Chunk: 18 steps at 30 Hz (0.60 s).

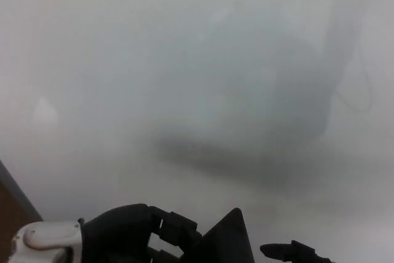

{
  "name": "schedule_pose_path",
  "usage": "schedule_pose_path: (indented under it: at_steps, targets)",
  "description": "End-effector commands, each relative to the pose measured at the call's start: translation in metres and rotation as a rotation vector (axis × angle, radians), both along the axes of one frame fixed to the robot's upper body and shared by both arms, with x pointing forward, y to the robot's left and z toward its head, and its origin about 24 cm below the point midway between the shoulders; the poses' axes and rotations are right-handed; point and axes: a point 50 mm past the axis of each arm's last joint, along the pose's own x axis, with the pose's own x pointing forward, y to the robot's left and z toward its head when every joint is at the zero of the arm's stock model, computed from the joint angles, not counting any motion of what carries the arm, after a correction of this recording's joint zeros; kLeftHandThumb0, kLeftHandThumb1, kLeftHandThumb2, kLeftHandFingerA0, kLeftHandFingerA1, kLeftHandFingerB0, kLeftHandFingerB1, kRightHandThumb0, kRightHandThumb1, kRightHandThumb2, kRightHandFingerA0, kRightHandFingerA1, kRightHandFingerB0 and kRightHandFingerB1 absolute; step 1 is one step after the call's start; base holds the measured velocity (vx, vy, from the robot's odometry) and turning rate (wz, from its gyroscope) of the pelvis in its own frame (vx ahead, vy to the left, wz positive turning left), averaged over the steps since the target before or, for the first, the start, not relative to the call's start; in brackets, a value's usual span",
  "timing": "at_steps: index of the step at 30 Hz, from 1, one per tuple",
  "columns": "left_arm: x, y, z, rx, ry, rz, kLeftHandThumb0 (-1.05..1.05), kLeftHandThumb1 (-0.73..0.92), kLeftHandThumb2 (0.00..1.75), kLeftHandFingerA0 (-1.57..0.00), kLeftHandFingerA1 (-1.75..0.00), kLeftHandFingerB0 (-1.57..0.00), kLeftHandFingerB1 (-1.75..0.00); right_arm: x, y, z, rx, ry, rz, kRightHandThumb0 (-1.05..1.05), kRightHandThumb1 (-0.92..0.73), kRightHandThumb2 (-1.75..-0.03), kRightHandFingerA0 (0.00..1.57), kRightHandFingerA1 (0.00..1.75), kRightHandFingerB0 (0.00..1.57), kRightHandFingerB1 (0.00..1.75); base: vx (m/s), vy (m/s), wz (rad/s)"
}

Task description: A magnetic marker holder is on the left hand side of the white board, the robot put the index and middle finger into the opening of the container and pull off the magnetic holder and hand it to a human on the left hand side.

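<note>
No legible text or labels.

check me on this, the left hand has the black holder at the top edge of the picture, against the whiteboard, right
Not quite. The head view shows the left hand with the black holder at the bottom edge of the picture, not the top. The whiteboard does fill the space behind them.

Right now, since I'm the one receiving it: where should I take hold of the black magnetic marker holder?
Probably the free upper corner of the black magnetic marker holder, coming in from above and from its right. It sits tilted with that corner pointing up. The left robot hand covers its left side, and its lower part is out of frame.
</note>
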Motion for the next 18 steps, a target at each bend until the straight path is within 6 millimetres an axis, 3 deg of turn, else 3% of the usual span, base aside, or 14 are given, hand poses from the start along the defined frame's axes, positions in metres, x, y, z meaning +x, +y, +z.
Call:
schedule_pose_path:
  at_steps: [1,2,3,4,8,14,18]
  targets:
    - [-0.053,0.028,0.034,-1.07,0.091,0.133,-0.36,0.45,0.53,-1.05,-1.32,-0.92,-0.54,0.004,0.0,-0.001,-0.053,0.018,0.05,-0.46,-0.7,-0.61,0.83,0.51,0.69,0.48,0.0,0.0,0.0]
    - [-0.054,0.03,0.036,-1.083,0.077,0.141,-0.39,0.46,0.54,-1.05,-1.13,-0.91,-0.54,0.005,0.001,-0.001,-0.056,0.017,0.052,-0.47,-0.7,-0.61,0.84,0.52,0.7,0.48,0.0,0.0,0.0]
    - [-0.055,0.031,0.038,-1.089,0.067,0.144,-0.39,0.46,0.54,-1.05,-1.13,-0.91,-0.54,0.006,0.001,-0.001,-0.057,0.017,0.053,-0.47,-0.7,-0.61,0.84,0.52,0.7,0.48,0.0,0.0,0.0]
    - [-0.058,0.036,0.041,-1.111,0.054,0.176,-0.41,0.47,0.55,-1.04,-1.02,-0.9,-0.53,0.007,0.002,-0.001,-0.051,0.02,0.054,-0.46,-0.7,-0.61,0.84,0.52,0.7,0.48,0.0,0.0,0.0]
    - [-0.062,0.044,0.046,-1.156,-0.008,0.212,-0.45,0.59,0.58,-0.94,-1.09,-0.83,-0.58,0.008,0.003,0.0,-0.052,0.013,0.058,-0.47,-0.69,-0.61,0.84,0.52,0.69,0.48,0.0,0.0,0.0]
    - [-0.074,0.052,0.051,-1.23,-0.035,0.325,-0.49,0.62,0.59,-0.99,-1.13,-0.82,-0.65,0.012,0.005,0.001,-0.055,0.013,0.072,-0.45,-0.69,-0.61,0.83,0.51,0.69,0.47,0.0,0.0,0.0]
    - [-0.079,0.059,0.047,-1.298,-0.025,0.347,-0.56,0.7,0.61,-0.96,-0.99,-0.8,-0.59,0.015,0.005,0.003,-0.055,0.007,0.077,-0.45,-0.69,-0.61,0.82,0.51,0.69,0.47,0.0,0.0,0.0]
